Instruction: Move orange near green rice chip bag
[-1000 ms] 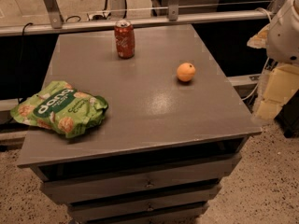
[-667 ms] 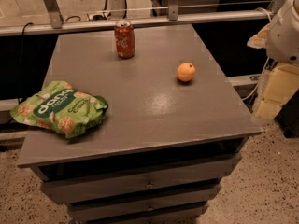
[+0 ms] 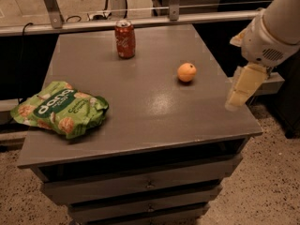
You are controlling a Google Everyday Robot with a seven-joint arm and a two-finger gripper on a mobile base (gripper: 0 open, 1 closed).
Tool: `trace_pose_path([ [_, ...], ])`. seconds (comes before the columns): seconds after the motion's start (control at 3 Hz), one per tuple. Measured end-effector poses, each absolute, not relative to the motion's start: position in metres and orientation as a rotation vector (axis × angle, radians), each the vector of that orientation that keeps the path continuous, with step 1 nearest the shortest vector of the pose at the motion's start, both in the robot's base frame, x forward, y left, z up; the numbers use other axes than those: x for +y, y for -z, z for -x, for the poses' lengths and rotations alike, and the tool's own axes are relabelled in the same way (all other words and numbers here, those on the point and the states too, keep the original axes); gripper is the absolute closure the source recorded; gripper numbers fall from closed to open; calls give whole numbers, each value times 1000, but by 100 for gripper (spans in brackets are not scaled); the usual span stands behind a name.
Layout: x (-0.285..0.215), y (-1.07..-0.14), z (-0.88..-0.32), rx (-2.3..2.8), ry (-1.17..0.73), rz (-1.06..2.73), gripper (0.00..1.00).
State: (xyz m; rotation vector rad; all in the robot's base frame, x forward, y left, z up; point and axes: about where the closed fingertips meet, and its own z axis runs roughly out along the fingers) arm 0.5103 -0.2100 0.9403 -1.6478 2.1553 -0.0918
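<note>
The orange [image 3: 186, 72] is a small round fruit on the right half of the grey table [image 3: 154, 111]. The green rice chip bag [image 3: 61, 108], crinkled with white "dang" lettering, lies at the table's left edge and partly overhangs it. My gripper [image 3: 243, 87] hangs from the white arm at the right, over the table's right edge. It is to the right of the orange, a little nearer the front, and apart from it. It holds nothing that I can see.
A red soda can [image 3: 125, 39] stands upright at the back of the table, left of the orange. Drawers [image 3: 150, 184] run below the tabletop. A metal rail [image 3: 140, 21] crosses behind the table. Speckled floor lies to the right.
The arm and gripper have moved left, from beside the table to over its right edge, closer to the orange. The orange, bag and can have not moved.
</note>
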Motion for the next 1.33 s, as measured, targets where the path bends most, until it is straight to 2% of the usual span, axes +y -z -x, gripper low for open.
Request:
trace_pose_path([
  [1.0, -189, -875, -621, 2049, -113, 1462, 0],
  [1.33, -174, -859, -650, 2037, -261, 1371, 0],
])
